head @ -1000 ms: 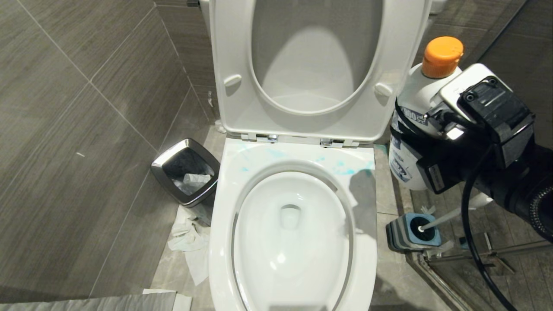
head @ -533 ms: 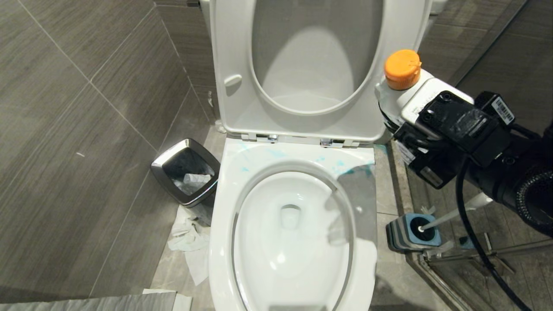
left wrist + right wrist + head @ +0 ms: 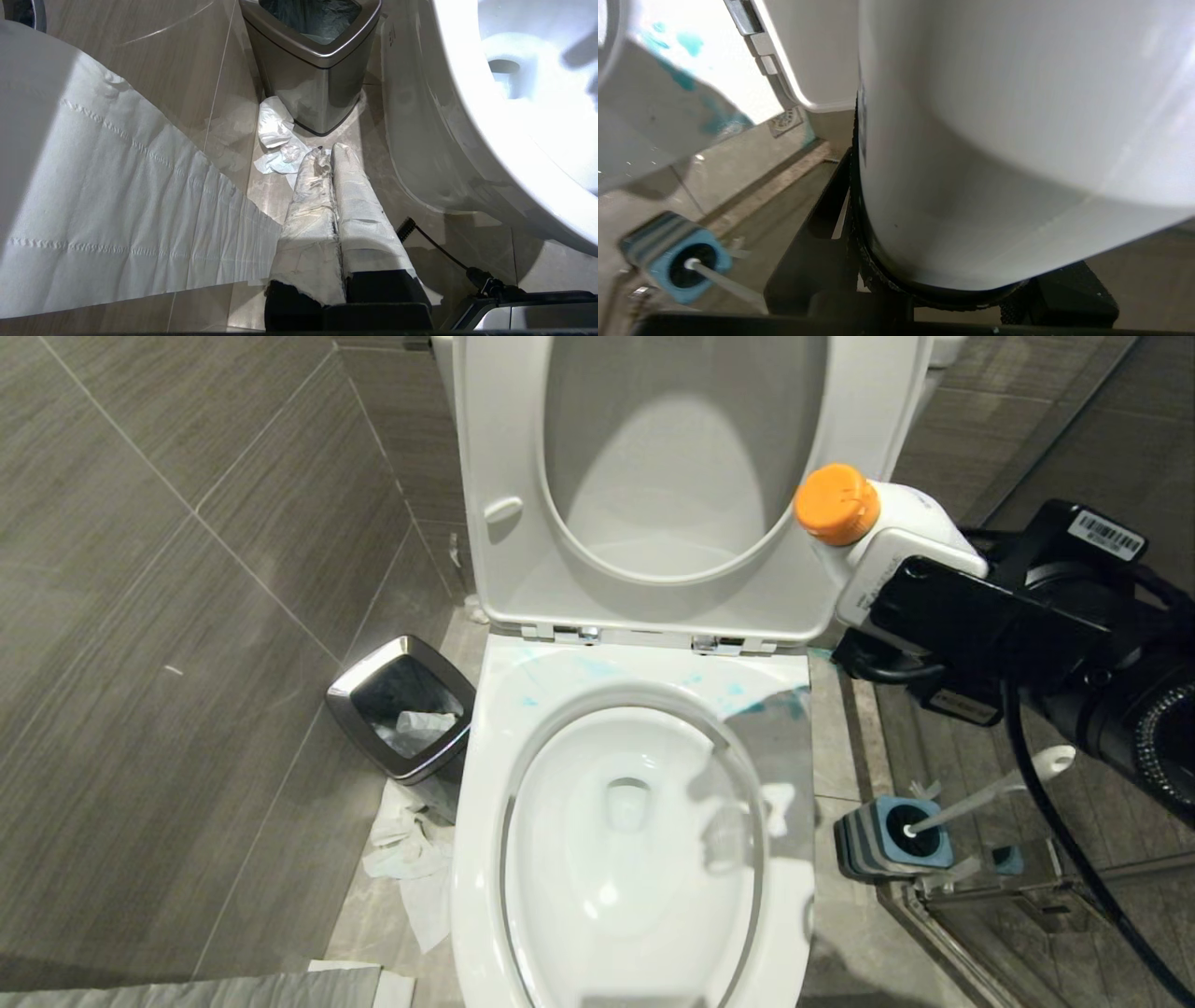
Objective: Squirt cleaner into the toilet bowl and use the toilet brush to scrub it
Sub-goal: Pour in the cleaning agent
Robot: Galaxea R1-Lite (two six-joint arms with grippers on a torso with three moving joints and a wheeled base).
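Grey wood-grain tiles cover the walls and floor (image 3: 233,859) around the toilet bowl (image 3: 485,859), its seat and lid raised. Turquoise cleaner (image 3: 747,705) smears the rim's back. Beside it stand a steel bin (image 3: 401,709) and crumpled paper (image 3: 401,849). Right end effector (image 3: 920,616) clamps a white bottle (image 3: 896,523), tilted toward the bowl. Toilet brush (image 3: 990,793) sits in its holder (image 3: 887,840). Left end effector (image 3: 329,158) is pressed together, low near the floor.

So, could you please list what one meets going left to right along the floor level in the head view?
Steel bin → crumpled tissue → toilet bowl → blue-and-grey holder with the toilet brush.
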